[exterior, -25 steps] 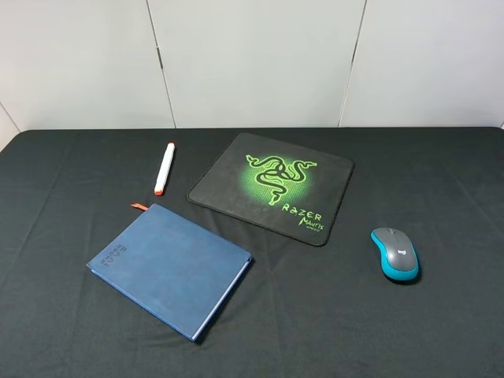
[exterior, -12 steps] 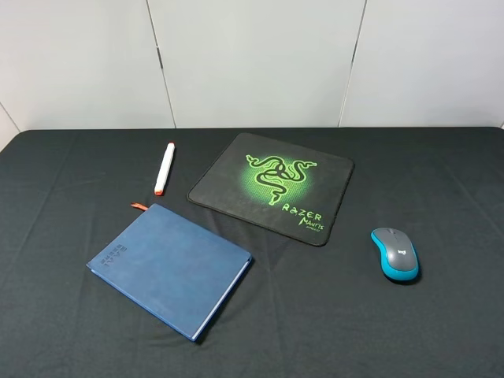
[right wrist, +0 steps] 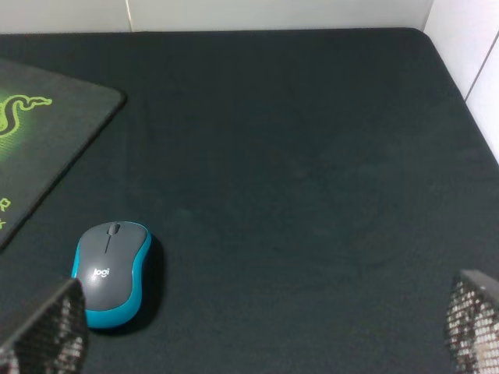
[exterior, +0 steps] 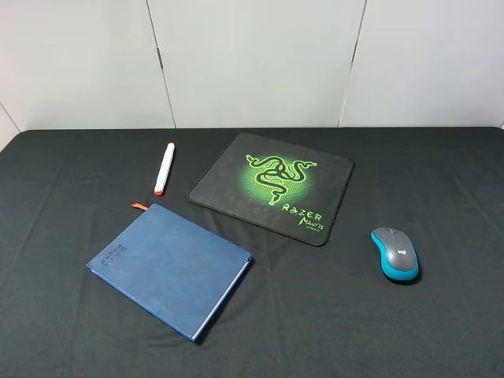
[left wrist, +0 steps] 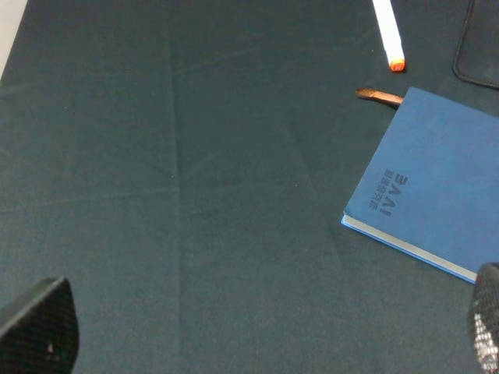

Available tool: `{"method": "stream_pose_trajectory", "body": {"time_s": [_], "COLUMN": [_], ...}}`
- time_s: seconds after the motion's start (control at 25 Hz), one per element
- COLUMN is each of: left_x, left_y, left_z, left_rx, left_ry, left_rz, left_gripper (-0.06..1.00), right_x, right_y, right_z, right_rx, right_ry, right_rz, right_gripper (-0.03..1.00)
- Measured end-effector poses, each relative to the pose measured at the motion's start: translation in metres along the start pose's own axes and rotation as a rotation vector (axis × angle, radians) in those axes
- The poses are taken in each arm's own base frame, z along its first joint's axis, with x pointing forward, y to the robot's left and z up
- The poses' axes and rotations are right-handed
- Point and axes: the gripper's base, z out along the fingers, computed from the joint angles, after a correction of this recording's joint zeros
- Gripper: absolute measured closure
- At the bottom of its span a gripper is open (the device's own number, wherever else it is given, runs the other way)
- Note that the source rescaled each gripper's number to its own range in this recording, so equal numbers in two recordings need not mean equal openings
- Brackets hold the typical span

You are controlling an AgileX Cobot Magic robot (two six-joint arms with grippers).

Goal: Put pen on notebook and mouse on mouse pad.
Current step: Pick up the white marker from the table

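The white pen lies on the black cloth, its orange-red tip toward the notebook, a dark blue book lying closed at the front left. To the right of the pen lies the black mouse pad with its green logo. The grey and blue mouse sits on the cloth right of the pad. Neither arm shows in the high view. My left gripper is open above bare cloth, left of the notebook and pen. My right gripper is open, with the mouse near one fingertip.
A black cloth covers the whole table, with white wall panels behind it. The orange ribbon bookmark sticks out of the notebook's far corner. The table's right edge meets a white wall.
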Motion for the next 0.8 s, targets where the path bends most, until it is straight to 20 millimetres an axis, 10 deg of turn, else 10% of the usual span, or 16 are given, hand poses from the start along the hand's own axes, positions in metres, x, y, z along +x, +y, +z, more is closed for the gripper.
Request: {"method": "stream_pose_trajectory", "body": {"time_s": [0.4,0.8], "left_x": [-0.048,-0.133], "left_y": [0.006,0.007], "left_z": [-0.016,0.05], "left_rx": [-0.039,-0.023], "left_ry": [0.051,0.316], "left_rz": [0.017,0.037], "left_gripper": [-0.06,-0.06], "right_x": [0.0,0.0], "right_y": [0.0,0.0], "right_z": [0.0,0.0], "right_rx": [0.0,0.0], "right_ry": [0.0,0.0], "right_rz": [0.0,0.0], "right_gripper": [-0.03,-0.03]}}
